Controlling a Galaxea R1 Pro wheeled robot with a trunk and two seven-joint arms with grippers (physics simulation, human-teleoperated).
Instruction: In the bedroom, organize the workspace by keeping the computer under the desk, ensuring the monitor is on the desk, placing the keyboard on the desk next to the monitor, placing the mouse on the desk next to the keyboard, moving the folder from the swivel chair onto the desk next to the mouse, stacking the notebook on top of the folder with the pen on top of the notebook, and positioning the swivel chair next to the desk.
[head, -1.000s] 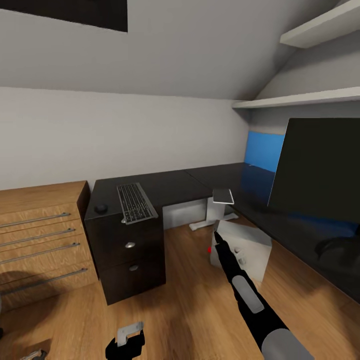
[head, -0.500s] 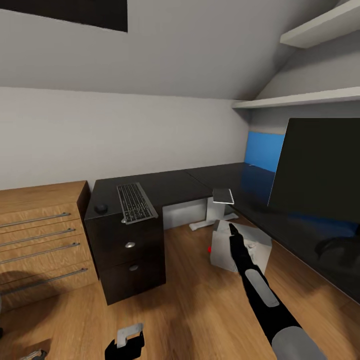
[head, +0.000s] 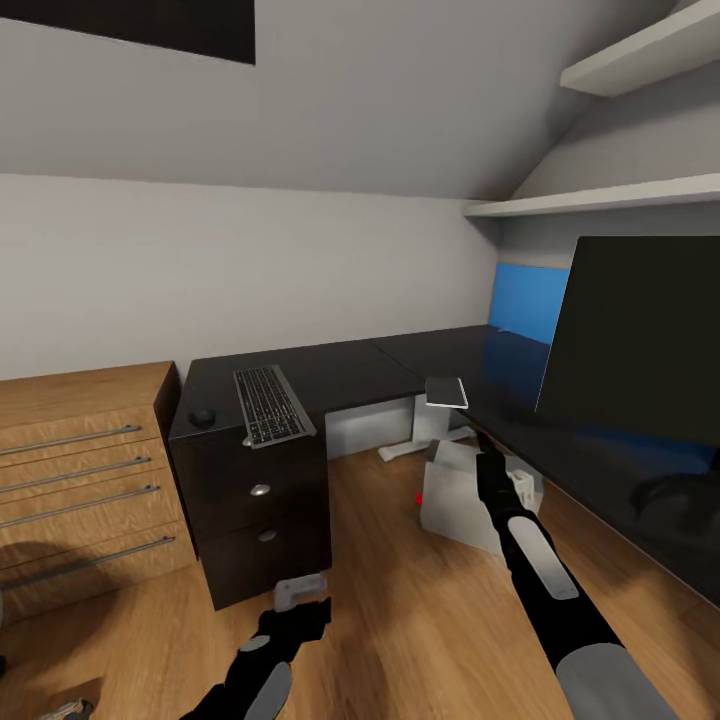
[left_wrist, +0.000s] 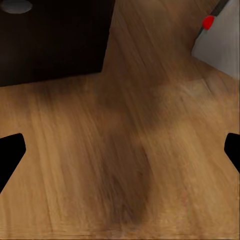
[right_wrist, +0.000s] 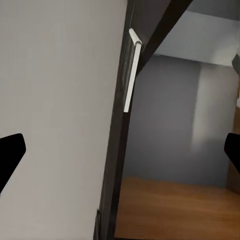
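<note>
The right gripper (head: 482, 447) has reached farther forward and now sits open above the computer (head: 455, 500), which is on the floor beside the desk (head: 330, 375). The left gripper (head: 300, 600) has lifted, open too. A push under the desk looks next.

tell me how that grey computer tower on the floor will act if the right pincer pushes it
The computer is a rigid box, so it should slide as one piece rather than flex. It already sits tilted on the wooden floor, so a high push from the right pincer may tip or twist it. It looks bulky beside the pincer, probably heavy, so pushing likely beats lifting.
</note>
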